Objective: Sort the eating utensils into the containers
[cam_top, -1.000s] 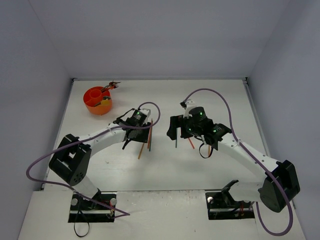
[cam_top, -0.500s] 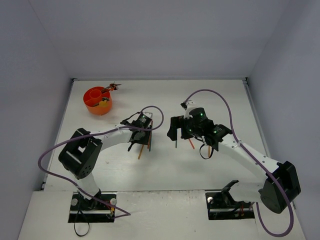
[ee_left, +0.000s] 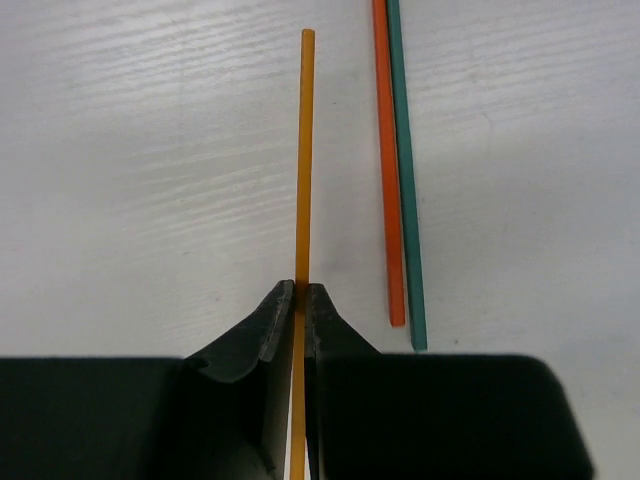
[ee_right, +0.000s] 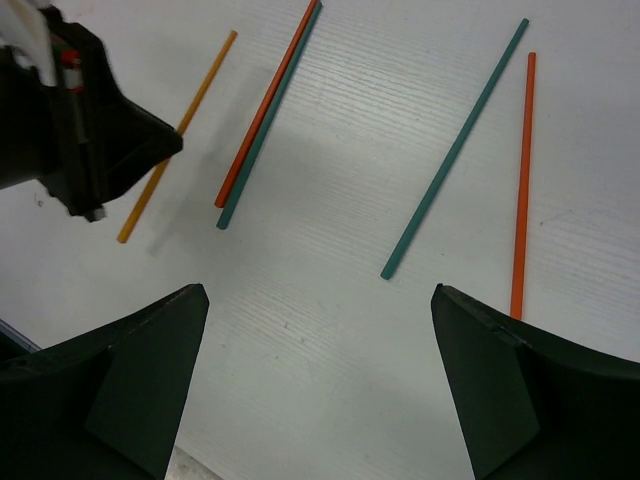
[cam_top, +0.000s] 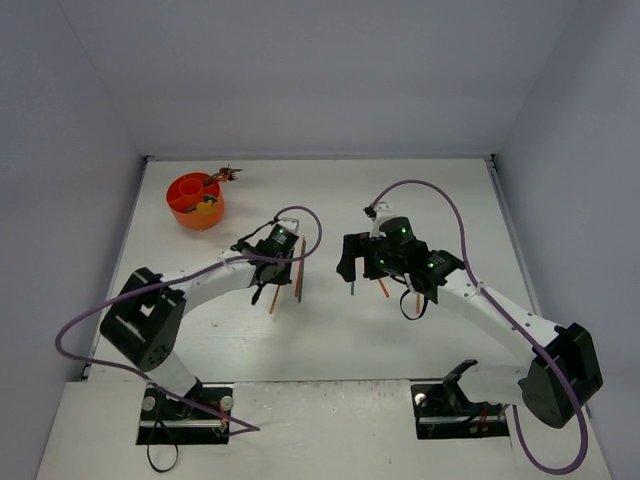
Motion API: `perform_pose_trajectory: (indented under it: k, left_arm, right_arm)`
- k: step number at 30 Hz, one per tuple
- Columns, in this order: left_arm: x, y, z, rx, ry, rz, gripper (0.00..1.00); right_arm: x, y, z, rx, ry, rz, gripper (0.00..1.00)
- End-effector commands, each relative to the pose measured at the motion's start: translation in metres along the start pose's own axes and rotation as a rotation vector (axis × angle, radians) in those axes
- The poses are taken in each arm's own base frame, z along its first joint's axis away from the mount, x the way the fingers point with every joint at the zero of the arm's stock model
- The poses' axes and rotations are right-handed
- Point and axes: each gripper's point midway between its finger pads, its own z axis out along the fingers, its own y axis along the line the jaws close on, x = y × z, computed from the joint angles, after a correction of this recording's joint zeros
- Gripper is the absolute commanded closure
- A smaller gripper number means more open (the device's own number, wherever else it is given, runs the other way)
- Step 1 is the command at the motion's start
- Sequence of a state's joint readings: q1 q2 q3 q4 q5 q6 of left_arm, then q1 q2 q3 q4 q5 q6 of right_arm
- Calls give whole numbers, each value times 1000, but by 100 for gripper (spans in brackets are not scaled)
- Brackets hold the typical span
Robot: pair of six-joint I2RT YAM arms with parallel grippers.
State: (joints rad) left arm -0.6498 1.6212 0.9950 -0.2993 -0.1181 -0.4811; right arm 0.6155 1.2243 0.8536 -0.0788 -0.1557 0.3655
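Observation:
My left gripper is shut on a gold chopstick, which runs straight out between the jaws just over the table. From above, the left gripper is mid-table with the gold chopstick under it. An orange chopstick and a teal chopstick lie side by side just right of it. My right gripper hangs open over bare table, with nothing between its fingers. A second teal chopstick and a second orange chopstick lie ahead of it. The orange-red cup stands far left.
Several utensils stick out of the cup toward the back wall. The left arm's gripper body shows at the right wrist view's left edge. Grey walls enclose the white table on three sides.
The left gripper has closed on the gold chopstick, and that arm shifted slightly. The right arm and its open gripper have not moved.

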Motion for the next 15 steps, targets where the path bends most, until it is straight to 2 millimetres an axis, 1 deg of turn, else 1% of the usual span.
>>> perform_pose_trajectory:
  k: [1,3,5,7,8,11,12,13,15]
  left_arm:
    - [-90,0,-92,44,-295,-19,100]
    - [-119,15,-128,16,-380,-27,100]
    - [-145,40,-158,-35,-456,-55,100]
    - [-160,72,-171,-96,-483,-90,100]
    - [-171,82,-181,-113,-508,-97,100]
    - [-205,139,-203,-222,-591,-130,100]
    - [-214,149,-203,-243,-608,-126,100]
    - [-228,171,-207,-254,-638,-161,100]
    - [-246,198,-212,-258,-684,-200,100]
  right_arm:
    - [-39,14,-14,-38,-114,-34,8]
    - [-45,18,-17,-58,-123,-56,8]
    - [-48,22,-20,-79,-125,-79,8]
    - [-50,27,-21,-111,-117,-94,8]
    - [-49,30,-22,-130,-109,-98,8]
    - [-53,37,-24,-166,-111,-114,8]
    - [-53,39,-24,-173,-108,-117,8]
    - [-53,39,-24,-176,-107,-116,8]
    - [-53,42,-24,-189,-102,-108,8]
